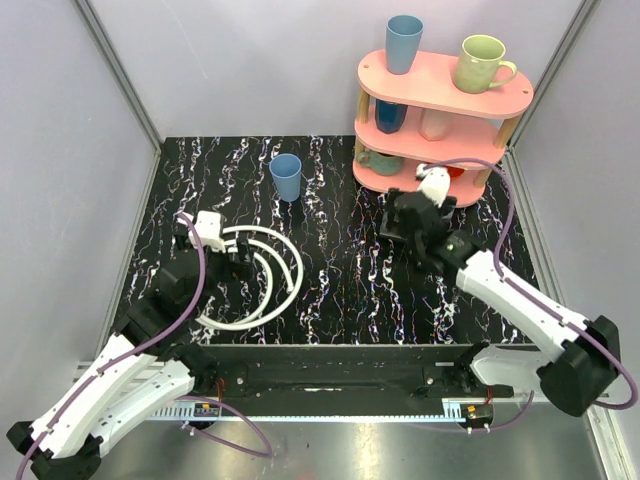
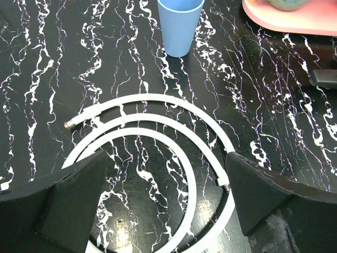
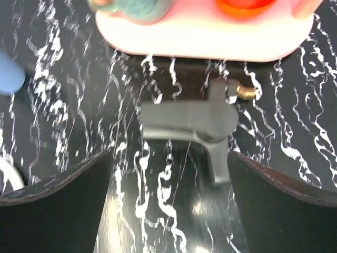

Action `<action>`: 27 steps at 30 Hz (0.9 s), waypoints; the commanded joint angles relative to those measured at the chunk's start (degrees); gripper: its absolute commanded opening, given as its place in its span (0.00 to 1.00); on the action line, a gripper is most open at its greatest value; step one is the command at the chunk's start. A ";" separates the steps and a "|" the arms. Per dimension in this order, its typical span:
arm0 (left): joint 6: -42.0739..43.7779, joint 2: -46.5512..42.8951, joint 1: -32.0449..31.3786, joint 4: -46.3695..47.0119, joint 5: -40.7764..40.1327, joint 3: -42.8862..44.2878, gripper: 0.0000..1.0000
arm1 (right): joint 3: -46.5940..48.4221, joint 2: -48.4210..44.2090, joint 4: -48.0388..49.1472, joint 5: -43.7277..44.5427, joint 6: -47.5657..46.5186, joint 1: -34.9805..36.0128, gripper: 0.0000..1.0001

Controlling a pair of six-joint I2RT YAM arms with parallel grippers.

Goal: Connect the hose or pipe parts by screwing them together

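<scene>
One thin white hose lies curled in nested loops on the black marbled table [image 1: 340, 280]. One small metal fitting [image 2: 69, 125] shows at the left end of a loop, another [image 2: 225, 185] beside my right fingertip. My left gripper [image 2: 166, 205] hangs open over the loops [image 1: 270, 275], touching nothing. My right gripper [image 3: 168, 205] is open just short of a grey handle-shaped part [image 3: 189, 122] with a brass fitting [image 3: 245, 93], which lies in front of the pink shelf. In the top view the right gripper [image 1: 398, 207] covers that part.
A blue cup [image 1: 286, 177] stands behind the hose, also in the left wrist view [image 2: 180, 23]. The pink three-tier shelf [image 1: 440, 85] with cups fills the back right, close ahead of the right gripper. Grey walls close in the table on three sides.
</scene>
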 commanded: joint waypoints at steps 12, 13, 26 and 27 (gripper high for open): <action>-0.64 -1.78 0.29 0.91 -1.99 2.32 0.99 | 10.92 19.52 3.58 -25.40 -0.91 -22.80 1.00; -0.64 -1.69 0.29 0.91 -1.99 2.32 0.99 | 11.18 19.78 3.75 -26.73 -1.35 -22.80 1.00; -0.64 -3.44 1.52 0.29 -8.76 2.67 0.99 | 7.40 17.93 12.72 -40.29 3.57 -12.71 0.94; -0.73 -3.62 1.87 0.20 -9.54 2.76 0.99 | 8.19 19.51 12.72 -40.19 4.09 -11.21 0.93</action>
